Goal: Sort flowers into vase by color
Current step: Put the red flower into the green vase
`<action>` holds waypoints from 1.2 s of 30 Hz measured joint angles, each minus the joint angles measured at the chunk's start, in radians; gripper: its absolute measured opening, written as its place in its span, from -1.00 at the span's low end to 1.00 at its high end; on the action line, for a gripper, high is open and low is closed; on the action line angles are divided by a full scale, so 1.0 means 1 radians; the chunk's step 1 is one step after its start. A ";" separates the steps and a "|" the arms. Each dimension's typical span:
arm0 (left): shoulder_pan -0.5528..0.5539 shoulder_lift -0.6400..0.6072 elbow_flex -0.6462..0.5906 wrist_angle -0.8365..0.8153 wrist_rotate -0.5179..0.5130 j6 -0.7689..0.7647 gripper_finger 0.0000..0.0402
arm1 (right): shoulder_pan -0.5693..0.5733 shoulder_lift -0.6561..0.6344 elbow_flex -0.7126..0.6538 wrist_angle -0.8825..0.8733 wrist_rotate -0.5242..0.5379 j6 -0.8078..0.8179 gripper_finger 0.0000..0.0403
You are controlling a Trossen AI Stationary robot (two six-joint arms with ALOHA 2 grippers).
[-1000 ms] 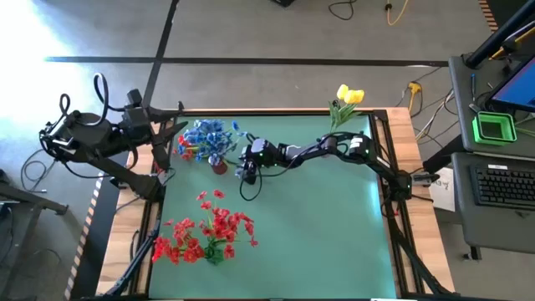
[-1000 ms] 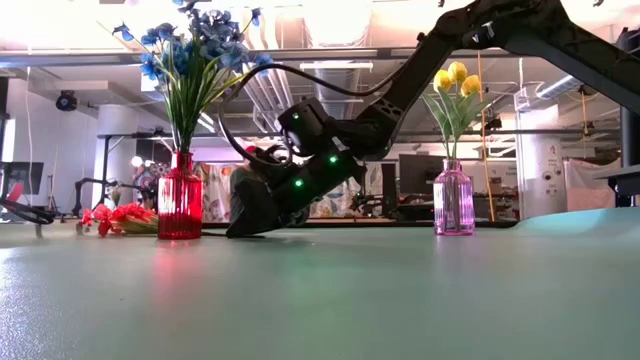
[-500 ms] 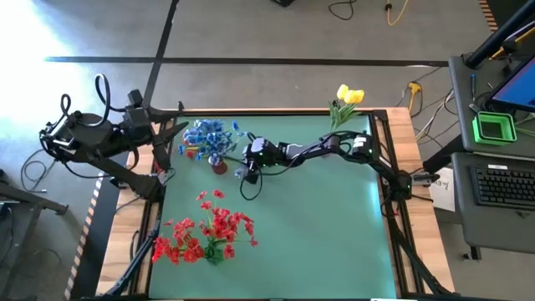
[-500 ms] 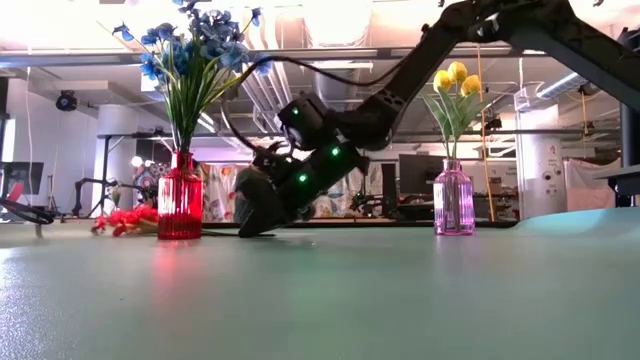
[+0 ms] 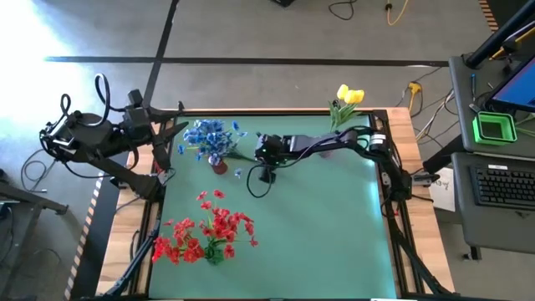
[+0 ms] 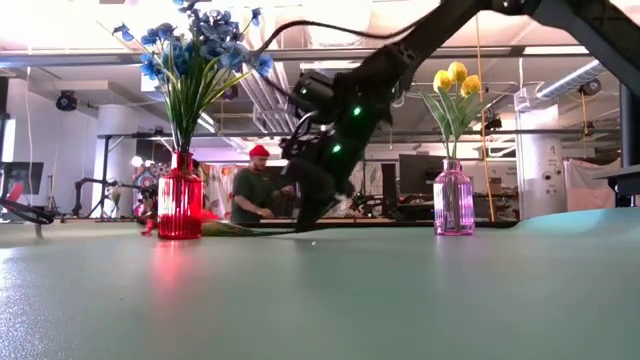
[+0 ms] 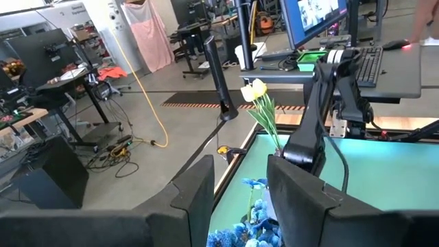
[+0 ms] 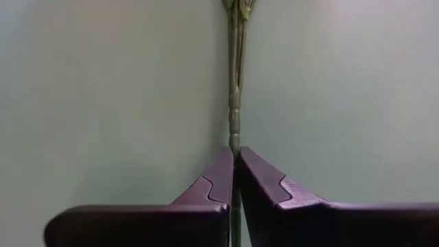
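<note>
My right gripper slants down at the far middle of the table, shut on a thin green flower stem. The stem runs left toward the red vase, which holds blue flowers. In the low view a red head shows beyond that vase. Yellow flowers stand in a pink vase at the far right. Several red flowers stand in a bunch at the near left. My left gripper waits open, raised over the far left corner. My right gripper pinches the stem's end between its two fingertips. The fingers slant down from the table's right, and the stem runs on ahead of them in line. The rest of the stem lies along the table.
A black cable loops below the right wrist over the mat. The table's wooden frame borders the green mat. A person stands in the room behind. The mat's near right part is bare.
My right gripper has shut on the stem, then risen, tipped steeper and drawn back toward the table's right. The stem has slid right along the table, and its red head has moved closer to the red vase.
</note>
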 joint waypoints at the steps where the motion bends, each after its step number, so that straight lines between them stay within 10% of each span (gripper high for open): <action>1: 0.000 0.000 0.000 0.000 0.000 0.000 -0.39 | 0.000 -0.015 0.000 -0.036 0.000 0.001 -0.94; 26: 0.000 0.001 0.000 -0.008 0.000 0.000 -0.39 | 0.138 -0.364 -0.192 -0.629 -0.058 0.214 -0.93; 36: 0.000 0.002 0.000 -0.008 0.000 0.000 -0.39 | 0.216 -0.413 -0.254 -0.618 -0.059 0.287 -0.43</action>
